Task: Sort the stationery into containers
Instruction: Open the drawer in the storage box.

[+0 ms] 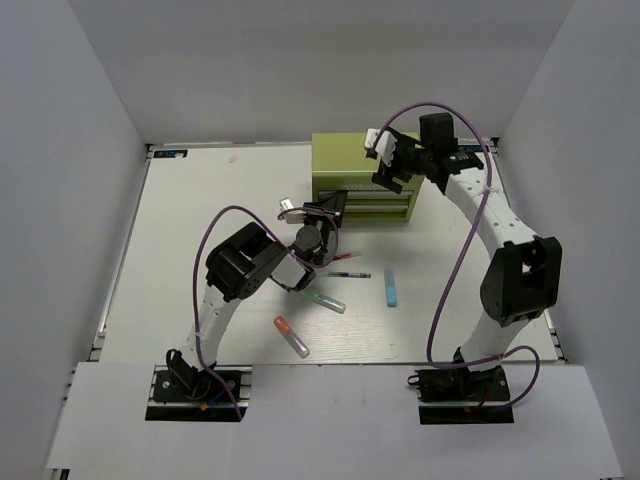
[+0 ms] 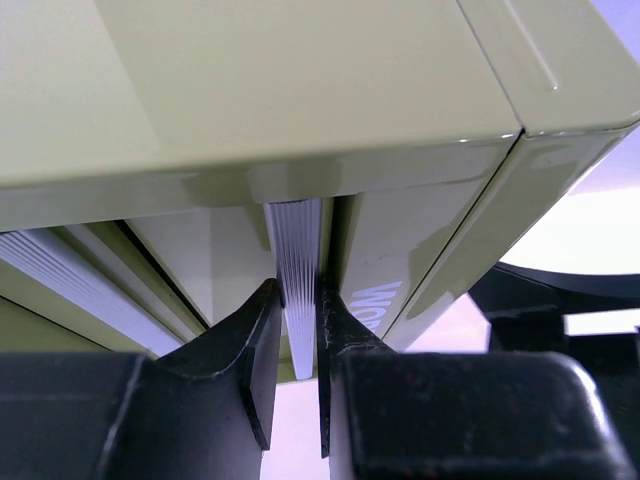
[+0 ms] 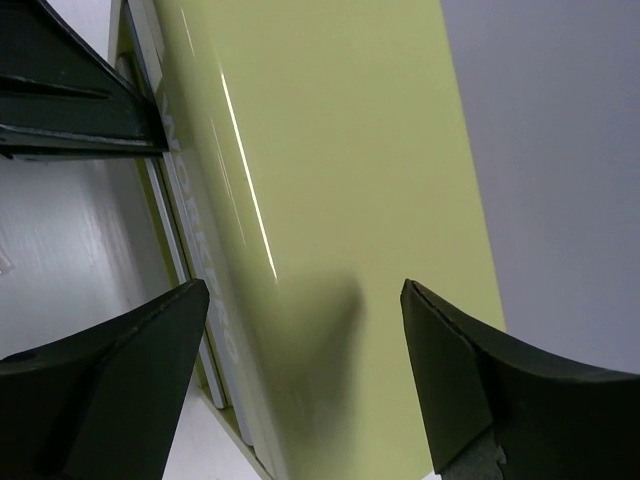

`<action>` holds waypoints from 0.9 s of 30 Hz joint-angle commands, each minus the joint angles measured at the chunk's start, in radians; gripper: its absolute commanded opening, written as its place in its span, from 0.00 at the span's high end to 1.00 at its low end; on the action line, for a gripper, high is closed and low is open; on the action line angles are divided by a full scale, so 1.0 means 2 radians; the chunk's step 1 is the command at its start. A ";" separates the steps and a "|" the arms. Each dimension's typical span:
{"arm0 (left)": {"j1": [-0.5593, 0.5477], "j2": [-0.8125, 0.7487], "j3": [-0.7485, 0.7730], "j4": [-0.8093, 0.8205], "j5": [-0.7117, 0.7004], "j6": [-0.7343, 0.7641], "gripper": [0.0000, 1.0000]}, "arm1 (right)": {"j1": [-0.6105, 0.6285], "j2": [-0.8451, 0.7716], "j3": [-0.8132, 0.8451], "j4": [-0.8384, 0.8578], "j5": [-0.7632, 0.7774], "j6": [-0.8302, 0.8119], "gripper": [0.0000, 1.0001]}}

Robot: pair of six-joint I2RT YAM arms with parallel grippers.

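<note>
Olive-green tool chest (image 1: 345,165): ribbed silver drawer handle (image 2: 300,240) clamped by left gripper (image 2: 298,300); right gripper (image 3: 305,295) held over chest top, jaws spread wide.

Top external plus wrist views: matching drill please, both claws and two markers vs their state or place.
1 left claw
2 right claw
3 light-blue marker
4 orange-capped marker

A open above the tool chest
B shut on the drawer handle
C lying nearest the table's near edge
D lying farthest right

Pairs: 1-B, 2-A, 3-D, 4-C
</note>
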 commanded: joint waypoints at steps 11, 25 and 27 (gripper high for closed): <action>-0.005 0.011 -0.029 0.082 -0.010 0.015 1.00 | 0.004 0.047 0.040 -0.027 0.024 -0.024 0.25; -0.025 -0.016 -0.109 0.118 -0.015 0.020 1.00 | 0.004 0.064 0.052 -0.025 0.044 0.000 0.27; -0.030 -0.029 -0.127 0.118 -0.010 0.020 1.00 | 0.004 0.065 0.051 -0.025 0.047 0.001 0.27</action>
